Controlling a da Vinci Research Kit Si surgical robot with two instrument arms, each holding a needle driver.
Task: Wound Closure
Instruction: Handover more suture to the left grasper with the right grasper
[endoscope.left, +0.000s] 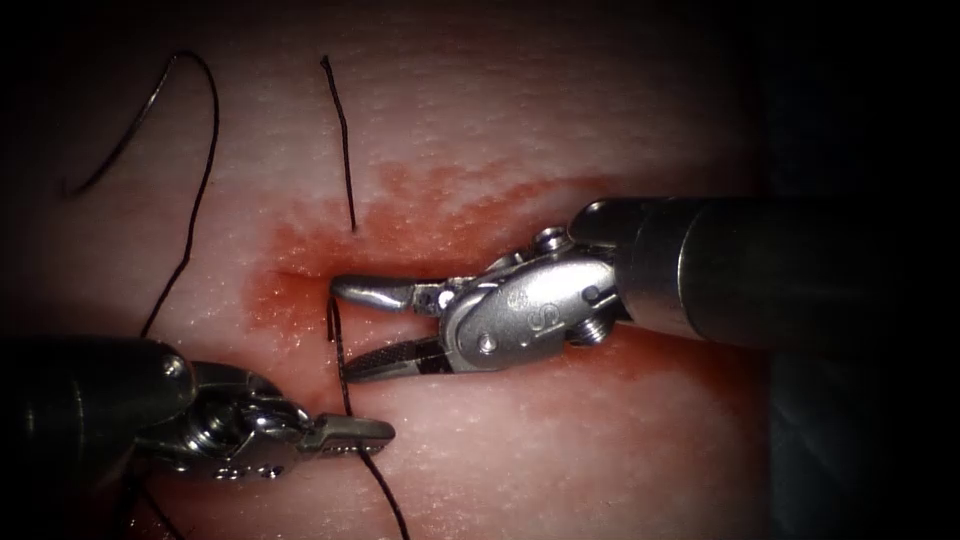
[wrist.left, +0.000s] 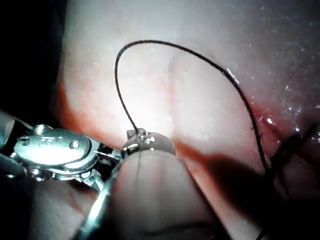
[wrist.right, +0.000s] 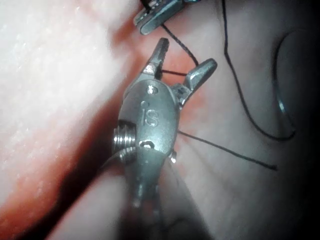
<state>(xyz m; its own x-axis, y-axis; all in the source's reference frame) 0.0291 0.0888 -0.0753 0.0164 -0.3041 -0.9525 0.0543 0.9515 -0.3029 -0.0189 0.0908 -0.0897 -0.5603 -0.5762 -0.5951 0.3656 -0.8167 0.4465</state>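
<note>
From the endoscope, the pale pink slab of pork-belly tissue (endoscope.left: 560, 120) carries a short cut (endoscope.left: 300, 272) ringed by a patch of red fluid (endoscope.left: 450, 195). The right arm's steel needle driver (endoscope.left: 343, 330) reaches in from the right with its two jaws spread wide, one above and one below a strand of thin black suture thread (endoscope.left: 345, 385); they grasp nothing. That thread rises out of the tissue just at the cut's right end and runs down to the left arm's steel needle driver (endoscope.left: 375, 432), whose jaws are clenched on it below the cut. A separate short cut end of black thread (endoscope.left: 345, 150) lies loose above the cut. At upper left the slim curved steel needle (endoscope.left: 120, 140) rests flat on the tissue, well left of the cut, outside the tissue and held by neither tool, with thread trailing down from it. In the left wrist view, the left tool (wrist.left: 136, 134) pinches the thread (wrist.left: 150, 42), which arcs up and over in a wide loop toward the reddened tissue (wrist.left: 210, 30). In the right wrist view, the right tool (wrist.right: 184, 64) stands with jaws parted astride a taut strand (wrist.right: 172, 73), the left tool's closed tip (wrist.right: 150, 17) lies just beyond it, and the needle (wrist.right: 282, 105) curves on the tissue (wrist.right: 50, 75) farther off.
</note>
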